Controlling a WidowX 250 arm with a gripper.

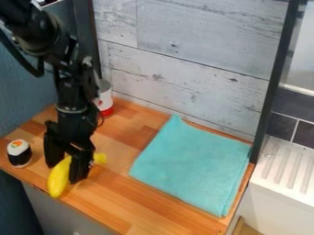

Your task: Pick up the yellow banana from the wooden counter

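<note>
The black gripper [65, 173] hangs low over the left part of the wooden counter, pointing down. Its two fingers stand apart, open, with a yellow banana [58, 180] lying between and below them. One finger is at the banana's left side; the other stands in front of it and hides its middle. The banana's far end shows to the right of that finger. Whether the fingers touch the banana, I cannot tell.
A sushi-roll toy [19, 153] stands at the counter's left edge. Behind the arm is a red-and-white can [105, 102]. A folded turquoise cloth [193, 163] covers the right part of the wooden counter [116, 197], near a white ridged drainer [285, 170].
</note>
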